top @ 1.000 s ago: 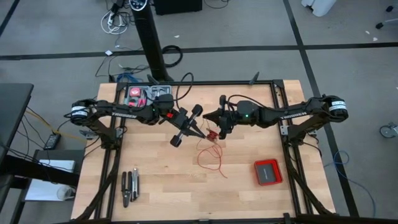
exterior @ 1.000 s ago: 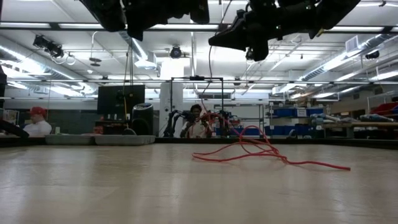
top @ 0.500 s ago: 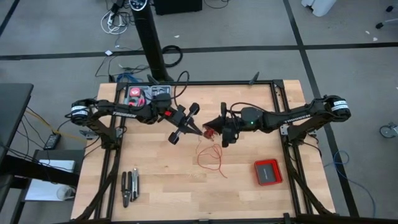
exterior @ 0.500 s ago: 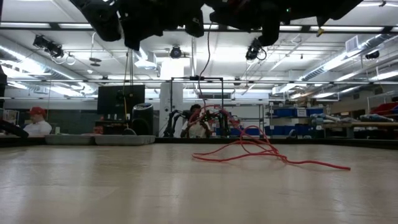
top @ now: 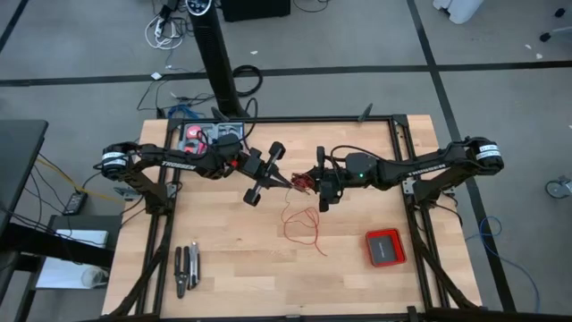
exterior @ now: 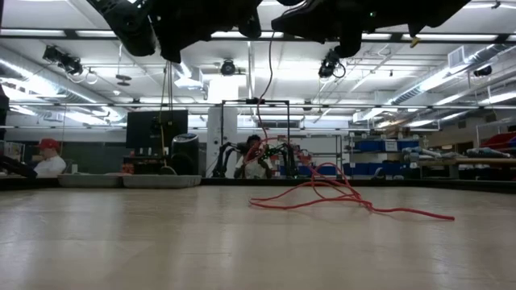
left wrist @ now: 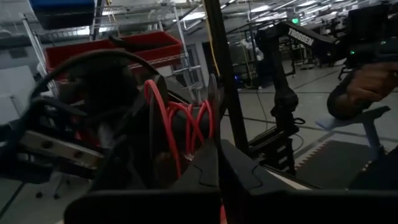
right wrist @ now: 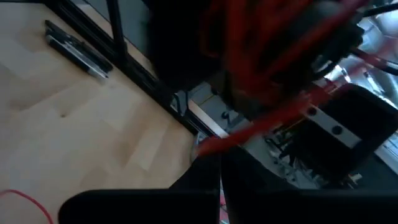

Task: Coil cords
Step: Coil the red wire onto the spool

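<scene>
Both tools meet above the middle of my desk (top: 223, 268), tip to tip. Left tool (top: 288, 182): jaws closed on the red wire (top: 302, 224). Right tool (top: 308, 182): jaws closed, several turns of the same wire looped around its fingers; the right wrist view shows a red strand crossing in front of its fingers, though the exact contact is blurred.

Below and slightly to the right-tool side of the two tips, the uncoiled remainder of the wire hangs down and lies on the desk in loose squiggly loops, one tail running away from the tools toward the near edge. The low view shows these loops lifting off the wood in springy arcs.

Farther off, on the right tool's side, lies a flat red box (top: 385, 247); on the left tool's side, well apart near the front edge, a pair of dark hand tools (top: 186, 269).

Handling, as I judge it: the wire is very thin, light and limp with a little spring, so it will snag or kink before it resists. I would hold it close to the coil, under gentle tension, letting slack feed freely from the desk.
</scene>
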Available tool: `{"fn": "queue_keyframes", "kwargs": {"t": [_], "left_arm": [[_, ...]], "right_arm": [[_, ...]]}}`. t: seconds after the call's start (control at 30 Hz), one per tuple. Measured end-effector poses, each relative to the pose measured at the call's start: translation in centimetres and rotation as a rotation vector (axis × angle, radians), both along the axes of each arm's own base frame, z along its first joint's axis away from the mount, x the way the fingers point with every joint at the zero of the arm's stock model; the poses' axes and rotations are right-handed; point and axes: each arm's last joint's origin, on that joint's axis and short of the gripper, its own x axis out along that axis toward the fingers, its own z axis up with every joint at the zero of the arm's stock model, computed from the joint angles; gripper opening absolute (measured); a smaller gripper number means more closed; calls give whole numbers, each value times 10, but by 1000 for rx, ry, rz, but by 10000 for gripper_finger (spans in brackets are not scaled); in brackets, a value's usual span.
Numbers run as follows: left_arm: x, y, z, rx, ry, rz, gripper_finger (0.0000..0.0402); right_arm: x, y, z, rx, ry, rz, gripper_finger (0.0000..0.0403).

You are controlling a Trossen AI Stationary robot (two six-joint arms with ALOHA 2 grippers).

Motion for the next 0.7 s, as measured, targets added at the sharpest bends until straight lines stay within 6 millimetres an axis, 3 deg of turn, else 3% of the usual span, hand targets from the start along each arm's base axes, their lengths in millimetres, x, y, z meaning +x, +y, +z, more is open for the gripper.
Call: {"fn": "queue_keyframes", "kwargs": {"t": [0.37,0.53,0.7], "left_arm": [[0,12,-13,-35,142,43,0],[-5,25,-16,-51,212,88,0],[-13,31,-12,-25,233,119,0]], "right_arm": [[-4,-1,-3,-126,69,-255,0],[-16,5,-4,-146,166,-347,0],[-30,13,7,-93,149,-373,0]]}}
